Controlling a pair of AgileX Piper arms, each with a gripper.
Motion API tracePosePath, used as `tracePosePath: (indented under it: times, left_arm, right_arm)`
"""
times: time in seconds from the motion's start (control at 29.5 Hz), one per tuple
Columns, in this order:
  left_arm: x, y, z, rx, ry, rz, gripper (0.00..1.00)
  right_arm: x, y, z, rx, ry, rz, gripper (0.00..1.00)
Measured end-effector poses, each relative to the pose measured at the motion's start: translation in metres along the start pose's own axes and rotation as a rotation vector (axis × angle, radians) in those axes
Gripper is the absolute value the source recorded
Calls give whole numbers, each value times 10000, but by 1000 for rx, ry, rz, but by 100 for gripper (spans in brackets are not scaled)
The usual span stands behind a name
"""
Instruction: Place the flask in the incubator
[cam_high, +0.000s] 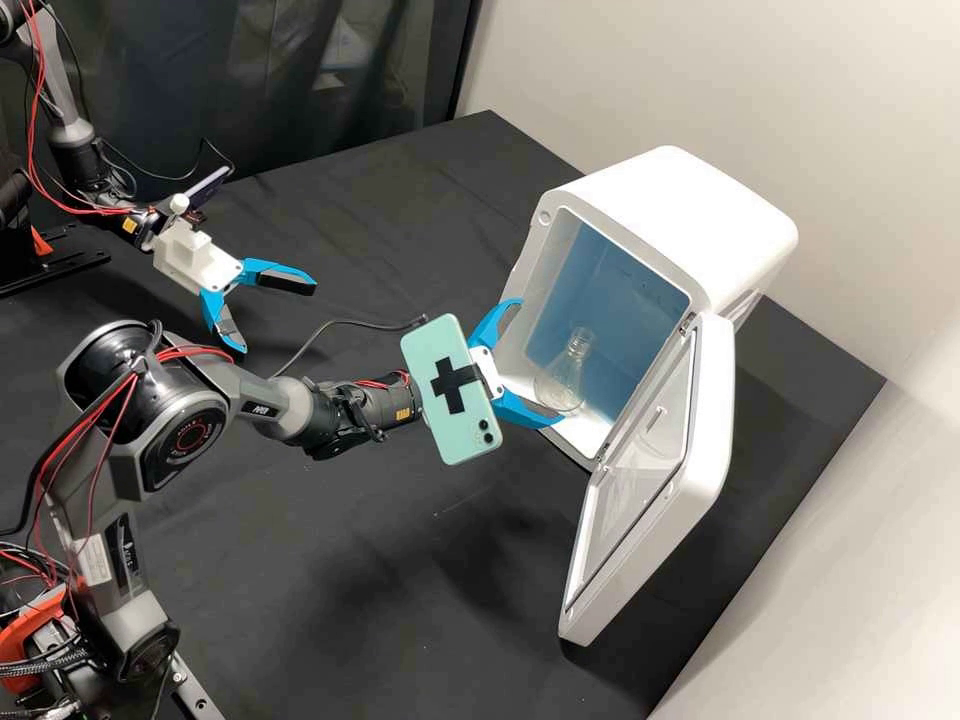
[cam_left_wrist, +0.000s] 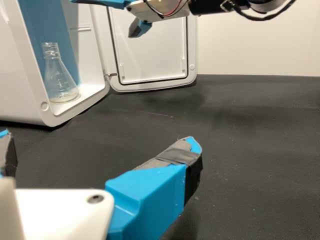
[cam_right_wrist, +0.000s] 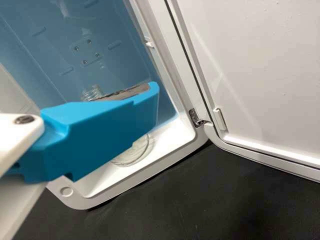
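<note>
High view: you see both arms at once. The right gripper (cam_high: 535, 362) is at the mouth of the white incubator (cam_high: 700, 220), whose door (cam_high: 650, 480) stands open. The left gripper (cam_high: 275, 315) hangs above the black bench (cam_high: 350, 580), well apart from the incubator. The flask (cam_high: 568, 372) stands upright on the floor of the blue chamber.

Left wrist view: here you get the side profile, with the flask's base flat on the floor near the front lip.

Right wrist view: up close, one blue finger (cam_right_wrist: 100, 130) crosses in front of the flask, so you see only its neck and base.

Jaws: the right pair is spread wide on either side of the chamber mouth and grips nothing; you cannot tell whether a finger touches the glass. The left pair is likewise spread and empty
</note>
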Motion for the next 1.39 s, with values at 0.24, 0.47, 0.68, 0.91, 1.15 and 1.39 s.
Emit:
tracePosePath:
  times: [0.24, 0.47, 0.68, 0.91, 1.15, 1.39]
  left_arm:
    - [-2, 18, 31, 10, -15, 7, 100]
    - [-8, 38, 39, 14, -18, 16, 100]
    - [-10, 45, 42, 16, -20, 18, 100]
    - [-21, 64, 49, 19, -21, 27, 100]
    - [-19, 67, 59, 21, -25, 28, 100]
    - [-17, 64, 75, 23, -35, 26, 100]
  right_arm:
    - [0, 0, 0, 0, 0, 0, 100]
    - [0, -1, -1, -1, 1, -1, 100]
    - [0, -1, -1, -1, 1, -1, 100]
    - [0, -4, -2, -4, 2, -4, 100]
    - [0, -4, -2, -4, 2, -4, 100]
    - [0, -4, -2, -4, 2, -4, 100]
